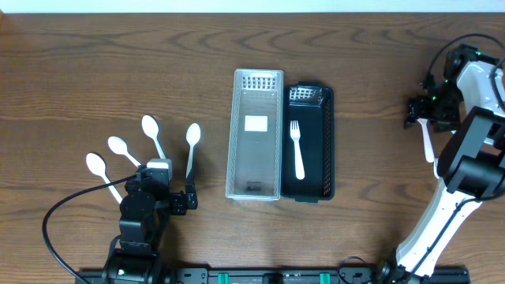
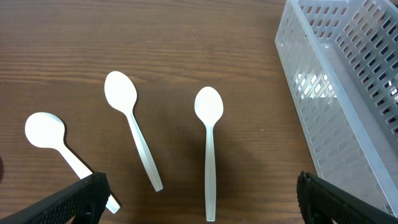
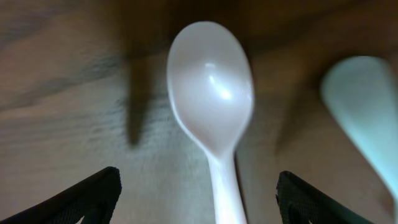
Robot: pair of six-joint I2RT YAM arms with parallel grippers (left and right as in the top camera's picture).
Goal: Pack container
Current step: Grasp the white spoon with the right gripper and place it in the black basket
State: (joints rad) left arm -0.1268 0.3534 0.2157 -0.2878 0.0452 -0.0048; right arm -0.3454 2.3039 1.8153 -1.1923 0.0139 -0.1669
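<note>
Black container (image 1: 328, 142) holds one white fork (image 1: 297, 150).

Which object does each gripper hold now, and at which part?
Nothing is held. The left gripper is open above the spoons; the right gripper stands open around a white spoon, not touching it.

Top view. Wooden table (image 1: 95, 63) w/ light grey container (image 1: 235, 134) and black container (image 1: 329, 142) side by side at ctr, long walls touching. White fork (image 1: 297, 148) lies lengthwise in the black one, tines toward far edge. Four white spoons (image 1: 151, 128) fan out at L, bowls away from L gripper (image 1: 163, 186), which sits at their handle ends, jaws spread. R gripper (image 1: 422, 110) at far R covers the bowl of a fifth spoon (image 1: 427, 140); handle protrudes toward near edge.
</note>
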